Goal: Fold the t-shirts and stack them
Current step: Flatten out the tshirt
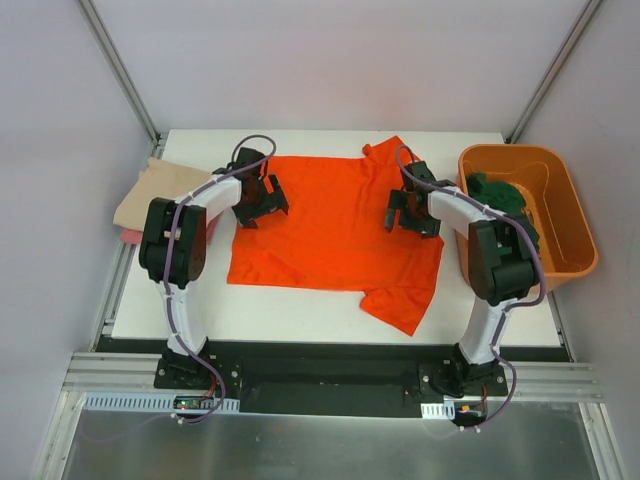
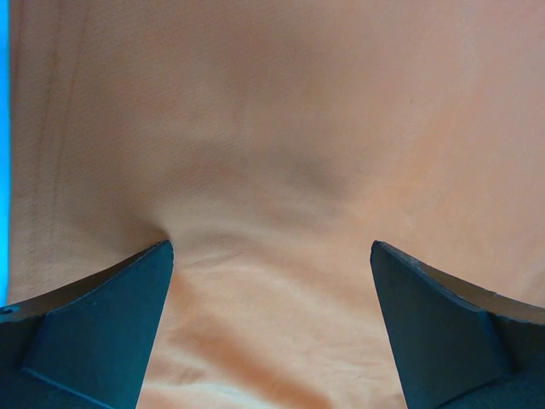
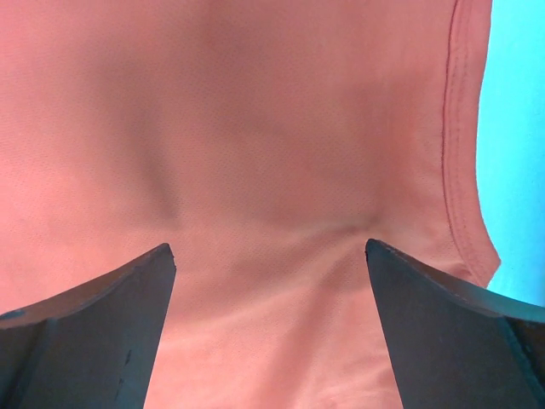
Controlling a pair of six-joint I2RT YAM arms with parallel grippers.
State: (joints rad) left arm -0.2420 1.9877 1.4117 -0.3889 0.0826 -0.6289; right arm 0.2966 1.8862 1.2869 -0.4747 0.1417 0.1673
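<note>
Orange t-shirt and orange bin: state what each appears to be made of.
Orange t-shirt: soft matte cloth, probably a cotton-like knit. It lies limp with soft wrinkles, and the wrist views show a fine weave and a stitched edge.
Orange bin: rigid plastic, it seems, smooth with a slight sheen. Its walls hold a moulded shape with a rounded rim.

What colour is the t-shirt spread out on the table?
The t-shirt is bright orange, clearest in the top external view.
</note>
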